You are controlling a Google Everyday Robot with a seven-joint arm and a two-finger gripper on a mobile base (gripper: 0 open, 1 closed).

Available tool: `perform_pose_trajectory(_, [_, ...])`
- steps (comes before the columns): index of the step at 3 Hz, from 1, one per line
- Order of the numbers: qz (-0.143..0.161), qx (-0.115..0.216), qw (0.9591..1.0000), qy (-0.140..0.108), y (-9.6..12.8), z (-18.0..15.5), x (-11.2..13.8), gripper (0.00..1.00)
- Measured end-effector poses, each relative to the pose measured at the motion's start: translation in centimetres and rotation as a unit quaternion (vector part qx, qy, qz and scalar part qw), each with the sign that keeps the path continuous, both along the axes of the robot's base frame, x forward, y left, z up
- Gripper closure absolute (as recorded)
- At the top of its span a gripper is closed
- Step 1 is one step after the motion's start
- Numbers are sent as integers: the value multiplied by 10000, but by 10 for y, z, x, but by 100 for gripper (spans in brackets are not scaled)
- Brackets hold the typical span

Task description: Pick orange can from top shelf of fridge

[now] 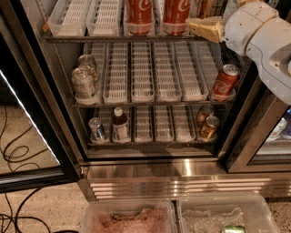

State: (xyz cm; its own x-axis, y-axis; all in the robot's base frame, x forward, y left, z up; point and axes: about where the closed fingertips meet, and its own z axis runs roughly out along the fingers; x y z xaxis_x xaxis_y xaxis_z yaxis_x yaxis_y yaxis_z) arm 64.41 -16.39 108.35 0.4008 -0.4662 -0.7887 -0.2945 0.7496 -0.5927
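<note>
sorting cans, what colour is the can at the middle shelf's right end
The can is red, silver-topped; camera view. Pincer is at top shelf, right.

orange can [206, 7] half hidden behind end effector [198, 28]

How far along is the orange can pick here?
Done: the fridge stands open and the gripper is at the right end of the top shelf. In hand: lining up on the orange can, beside the Coca-Cola cans. Left: gripping the can and drawing it out.

Three red cans [139, 16], one gripper [196, 27] top-right
</note>
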Motion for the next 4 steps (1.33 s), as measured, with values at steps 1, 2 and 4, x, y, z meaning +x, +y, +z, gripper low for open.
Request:
perform_pose_trajectory(1, [0, 1, 10000, 0, 0, 0, 0, 21])
perform_pose_trajectory(2, [-94, 184, 9998, -70, 2, 7, 3, 18])
perform_pose_trajectory(4, [-442, 841, 9953, -161, 0, 20, 7, 8])
